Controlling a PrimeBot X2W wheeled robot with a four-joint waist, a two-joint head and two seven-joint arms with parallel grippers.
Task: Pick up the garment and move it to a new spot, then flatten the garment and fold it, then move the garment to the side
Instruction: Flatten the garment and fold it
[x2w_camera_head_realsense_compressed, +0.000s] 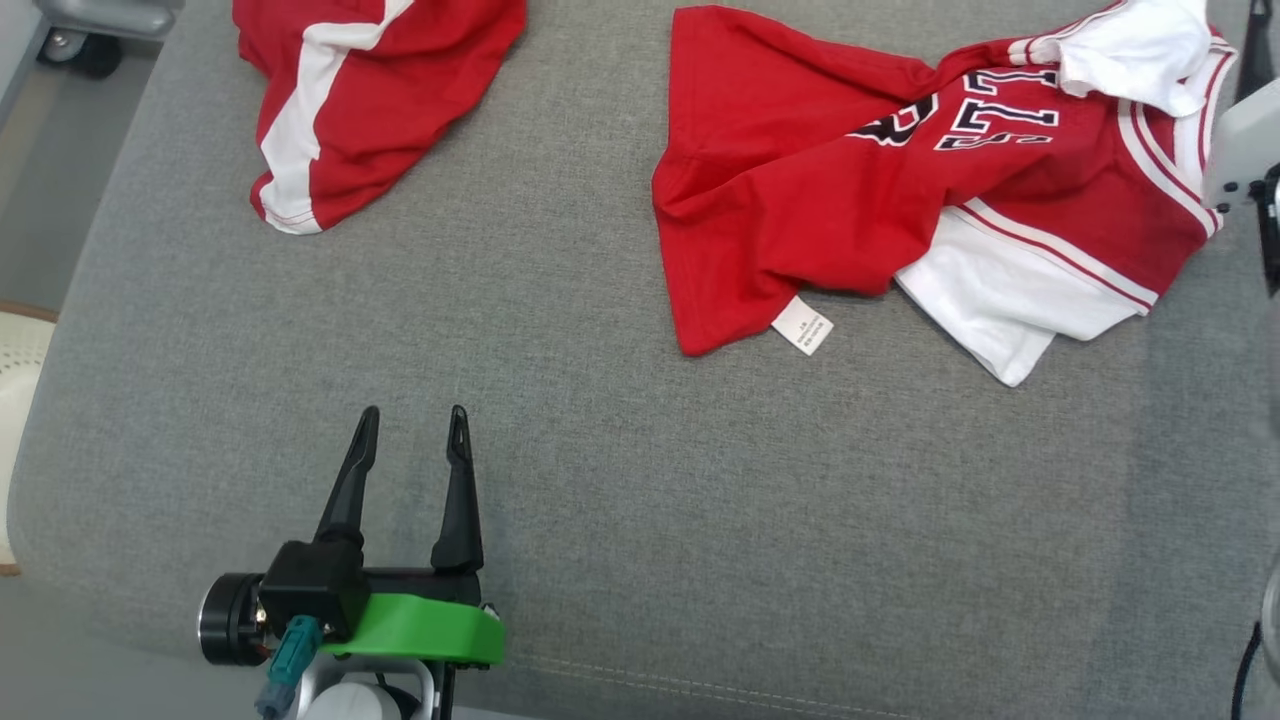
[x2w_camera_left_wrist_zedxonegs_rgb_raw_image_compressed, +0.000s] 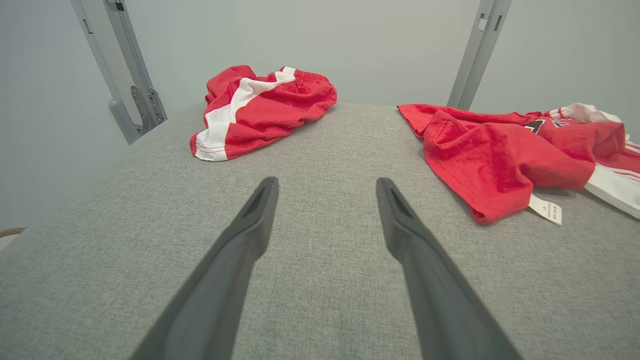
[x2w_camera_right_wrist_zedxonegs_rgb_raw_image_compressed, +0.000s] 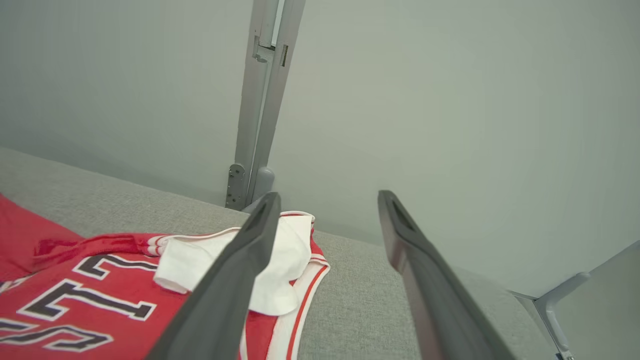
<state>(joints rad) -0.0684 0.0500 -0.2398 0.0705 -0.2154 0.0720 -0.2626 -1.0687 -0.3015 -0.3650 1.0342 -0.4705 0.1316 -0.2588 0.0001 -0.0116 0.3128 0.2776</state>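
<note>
Jersey: crumpled at far right, not yet flattened or folded.
Left gripper: wide open, empty.
Right gripper: wide open, empty.

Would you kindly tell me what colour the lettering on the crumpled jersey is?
The lettering is black, outlined in white, clearest in the right wrist view.
</note>
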